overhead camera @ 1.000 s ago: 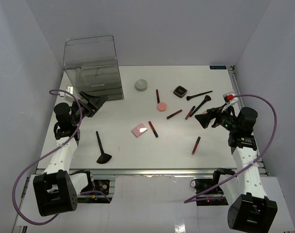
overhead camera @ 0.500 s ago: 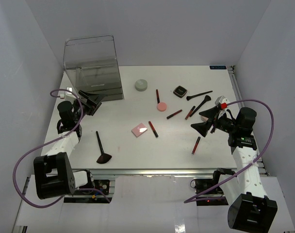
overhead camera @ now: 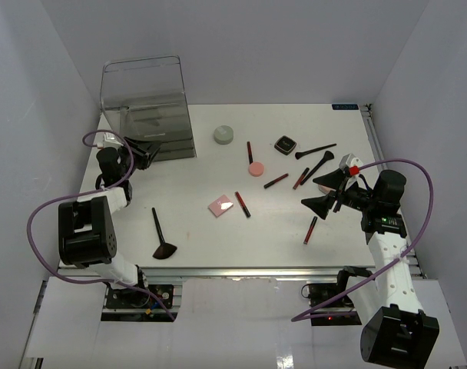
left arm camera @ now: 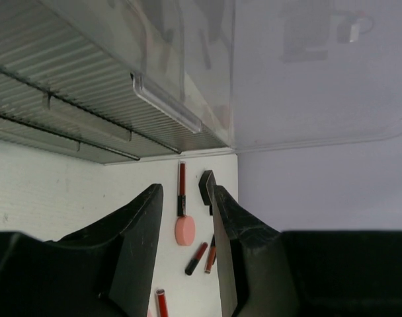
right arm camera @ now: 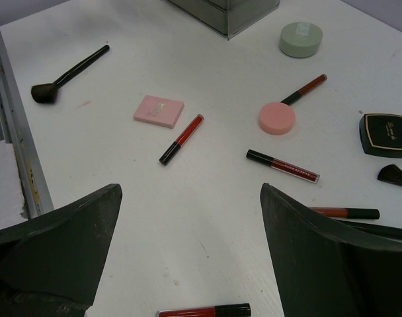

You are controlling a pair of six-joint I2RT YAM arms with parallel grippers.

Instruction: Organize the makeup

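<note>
The makeup lies scattered on the white table: a grey jar, a pink disc, a black compact, a pink square compact, several red-and-black sticks such as one beside the pink compact and one near the right arm, two thin brushes, and a broad brush at front left. My left gripper hovers at the foot of the clear drawer box, jaws narrowly apart with nothing between them. My right gripper stands wide open above bare table, a red stick just under it.
The drawer box's ribbed front and handle fill the upper left of the left wrist view. The table's metal edge rail runs at the left of the right wrist view. Purple cables loop beside both arms.
</note>
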